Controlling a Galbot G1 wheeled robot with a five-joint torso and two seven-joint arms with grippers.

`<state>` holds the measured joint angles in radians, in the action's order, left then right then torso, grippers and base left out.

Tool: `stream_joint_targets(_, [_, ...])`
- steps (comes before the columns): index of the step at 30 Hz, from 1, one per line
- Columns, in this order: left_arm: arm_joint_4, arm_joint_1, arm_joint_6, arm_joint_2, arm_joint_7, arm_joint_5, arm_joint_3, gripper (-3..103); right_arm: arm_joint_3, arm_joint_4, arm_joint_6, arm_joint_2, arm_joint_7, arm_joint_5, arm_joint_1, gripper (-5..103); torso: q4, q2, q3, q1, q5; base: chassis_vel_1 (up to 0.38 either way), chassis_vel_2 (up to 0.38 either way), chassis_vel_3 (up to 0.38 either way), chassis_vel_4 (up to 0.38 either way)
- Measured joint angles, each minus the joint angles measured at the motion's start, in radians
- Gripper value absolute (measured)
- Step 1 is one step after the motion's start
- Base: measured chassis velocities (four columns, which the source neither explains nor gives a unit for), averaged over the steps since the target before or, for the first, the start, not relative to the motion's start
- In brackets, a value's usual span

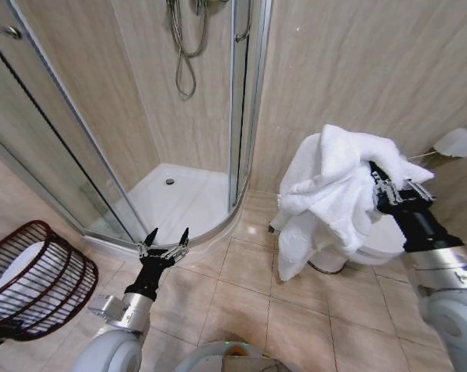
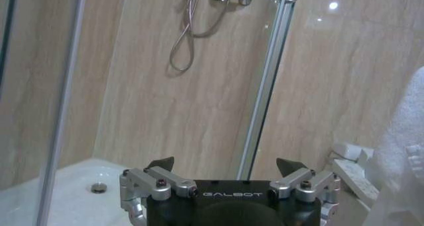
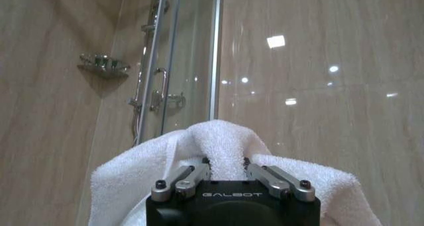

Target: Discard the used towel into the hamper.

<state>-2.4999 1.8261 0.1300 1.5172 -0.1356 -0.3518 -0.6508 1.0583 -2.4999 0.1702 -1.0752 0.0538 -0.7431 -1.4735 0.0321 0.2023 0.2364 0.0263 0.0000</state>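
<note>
Over by the toilet [image 1: 373, 246], the right gripper [image 1: 382, 188] is clamped on the white towel [image 1: 326, 194], held high so its folds hang clear of the tiled floor [image 1: 295, 310]. Opposite, at the floor's left edge, the hamper [image 1: 39, 283] waits upright (1 pale cloth already inside). Left gripper [image 1: 165, 240] idles low, fingers spread.

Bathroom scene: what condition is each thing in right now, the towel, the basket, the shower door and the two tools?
Towel: lifted off the floor, bunched and hanging from the right tool.
Right tool: shut on the towel, raised at the right.
Left tool: open, holding nothing, low near the shower.
Hamper: upright, its opening facing up, something white inside.
Shower door: slid open, tray visible.
</note>
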Motion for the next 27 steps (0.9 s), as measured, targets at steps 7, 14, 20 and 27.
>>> stream_joint_targets(7, [0.000, 0.000, 0.000, 0.000, 0.000, 0.000, 0.000, 100, -0.003, 0.000, -0.002, -0.001, 0.000, 0.001, 0.001, 14, 0.0000, 0.029, 0.021, 0.008, -0.0001, 0.000, 0.000, 0.000, 0.000])
stream_joint_targets(14, [0.000, 0.000, 0.000, 0.000, 0.000, 0.000, 0.000, 100, -0.005, 0.000, -0.002, -0.001, 0.000, 0.001, 0.001, 14, 0.0000, 0.056, 0.038, 0.018, 0.0000, 0.000, 0.000, 0.000, 0.000])
stream_joint_targets(20, [0.000, 0.000, 0.000, 0.000, 0.000, 0.000, 0.000, 100, -0.005, 0.000, -0.004, -0.001, -0.002, 0.002, 0.001, 14, 0.0000, 0.083, 0.056, 0.026, 0.0000, 0.000, 0.000, 0.000, 0.000])
stream_joint_targets(27, [0.000, 0.000, 0.000, 0.000, 0.000, 0.000, 0.000, 100, -0.006, 0.000, -0.006, -0.004, -0.003, 0.003, -0.001, 14, 0.0000, 0.108, 0.074, 0.034, 0.0000, 0.000, 0.000, 0.000, 0.000])
